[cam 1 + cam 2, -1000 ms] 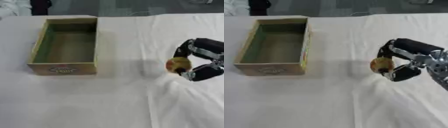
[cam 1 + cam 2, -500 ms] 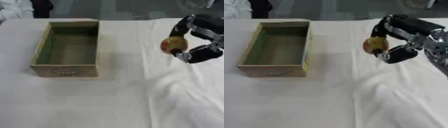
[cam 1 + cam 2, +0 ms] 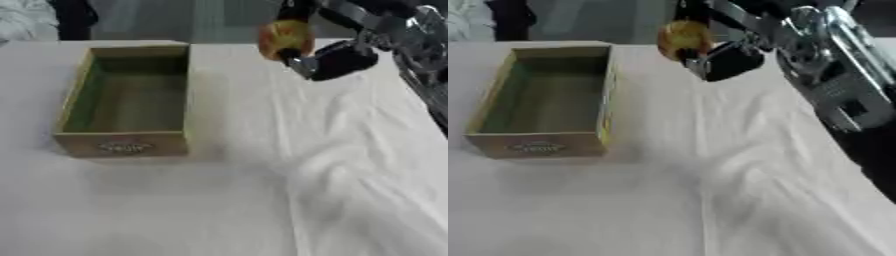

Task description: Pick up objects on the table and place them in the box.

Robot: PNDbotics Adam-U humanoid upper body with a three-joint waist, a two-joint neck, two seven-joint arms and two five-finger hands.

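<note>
At the upper right of the frame, the right hand [image 3: 328, 52] enters from the right edge, with its silver-jointed arm [image 3: 842, 85] running down the right side of the right eye view. Its fingers and thumb are curled round a small rounded object [image 3: 284, 39], yellowish with reddish patches; the object cannot be identified more closely. The object is held clear of the table surface, above the far part of the white cloth [image 3: 350, 190], and lies to the right of the box, apart from it.

Left of centre, the box [image 3: 122, 142] stands on the cloth. It is an open rectangular box with tan walls and a greenish interior, its long side running away from the camera. An oval label [image 3: 125, 147] shows on its near wall. No contents can be made out inside it.

The cloth is smooth around the box and wrinkled in the lower right area of the frame.
</note>
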